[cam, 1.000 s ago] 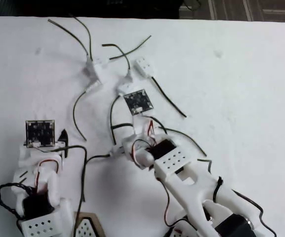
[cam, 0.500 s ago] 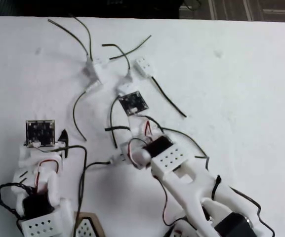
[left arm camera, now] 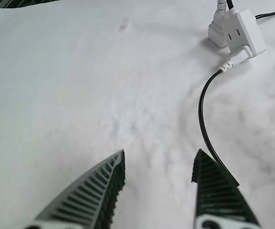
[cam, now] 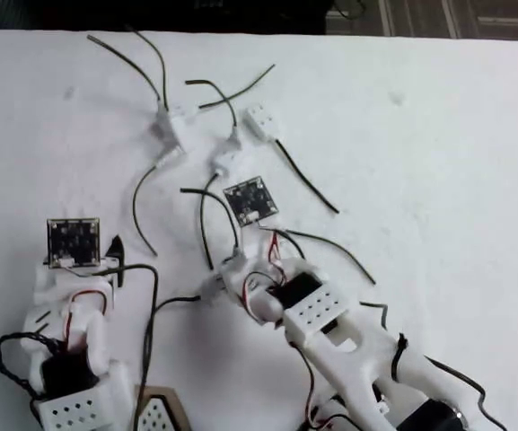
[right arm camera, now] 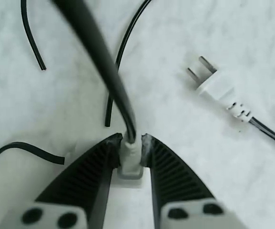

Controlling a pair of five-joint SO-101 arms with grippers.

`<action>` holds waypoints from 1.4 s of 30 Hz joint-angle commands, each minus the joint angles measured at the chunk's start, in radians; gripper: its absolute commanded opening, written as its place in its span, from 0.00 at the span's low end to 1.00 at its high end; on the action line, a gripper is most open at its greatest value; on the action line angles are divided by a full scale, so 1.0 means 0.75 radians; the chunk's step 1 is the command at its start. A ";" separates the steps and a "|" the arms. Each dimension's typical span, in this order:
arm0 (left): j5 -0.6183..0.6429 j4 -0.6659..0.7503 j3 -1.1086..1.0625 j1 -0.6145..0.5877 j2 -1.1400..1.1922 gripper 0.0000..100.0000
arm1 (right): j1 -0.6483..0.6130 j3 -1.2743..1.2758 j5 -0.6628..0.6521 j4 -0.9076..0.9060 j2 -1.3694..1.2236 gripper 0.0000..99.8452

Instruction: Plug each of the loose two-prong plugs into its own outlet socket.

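Right gripper (right arm camera: 130, 140) clamps a white plug (right arm camera: 129, 162)!
Its black cord (right arm camera: 98, 67) rises from between the closed fingers; a second plug (right arm camera: 217, 88) lies loose on the table (right arm camera: 251, 43) nearby, prongs bare. Left gripper (left arm camera: 158, 160) (fingers spread wide) hovers low over the table, well apart from the outlet block (left arm camera: 244, 31).

arms (cam: 70, 359) (cam: 348, 341) 2 | outlet sockets (cam: 174, 126) (cam: 263, 120) at least 3 | plugs (cam: 164, 162) (cam: 227, 160) (right arm camera: 216, 86) (right arm camera: 130, 160) at least 4

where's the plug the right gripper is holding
Right wrist view: the white plug sits clamped in the right gripper, its black cable rising from it; a second two-prong plug lies loose on the table nearby, apart from it.
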State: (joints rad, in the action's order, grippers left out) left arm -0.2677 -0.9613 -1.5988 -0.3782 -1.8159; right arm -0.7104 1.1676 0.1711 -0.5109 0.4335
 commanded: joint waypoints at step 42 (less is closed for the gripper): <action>-0.014 0.027 0.004 -0.011 -0.011 0.24 | -0.136 -0.423 -0.063 -0.531 0.001 0.18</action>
State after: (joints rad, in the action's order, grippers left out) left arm -0.2677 -0.9613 -1.6019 -0.3782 -1.8159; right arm -0.7994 0.8915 0.1250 -0.8884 0.4135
